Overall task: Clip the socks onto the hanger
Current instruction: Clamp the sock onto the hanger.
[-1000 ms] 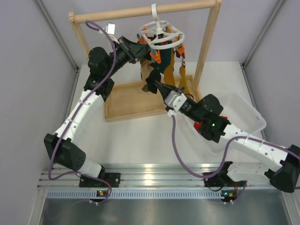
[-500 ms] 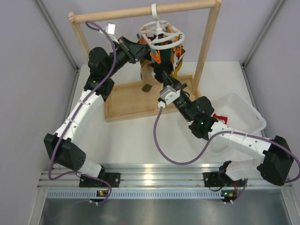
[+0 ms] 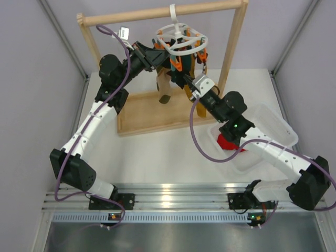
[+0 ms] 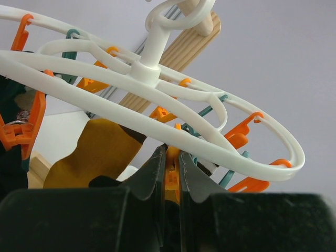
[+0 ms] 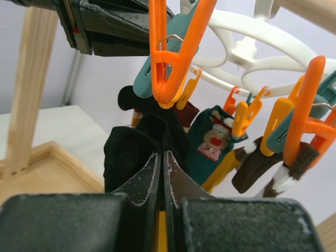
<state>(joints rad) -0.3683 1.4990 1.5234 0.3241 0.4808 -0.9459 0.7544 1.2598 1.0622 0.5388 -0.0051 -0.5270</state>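
Right gripper (image 5: 160, 157) was clamped on a black sock (image 5: 131, 152), cuff just under an orange clip (image 5: 170, 58) that the left gripper (image 4: 169, 168) squeezed beneath the hanger (image 4: 144, 71); risk: free-hanging hanger swings and cuff misses the mouth, and sock folds hid whether that mouth was open or the cuff inside.

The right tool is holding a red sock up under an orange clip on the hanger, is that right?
No, the sock in the right tool is black, not red; the right wrist view shows it held under an orange clip on the hanger.
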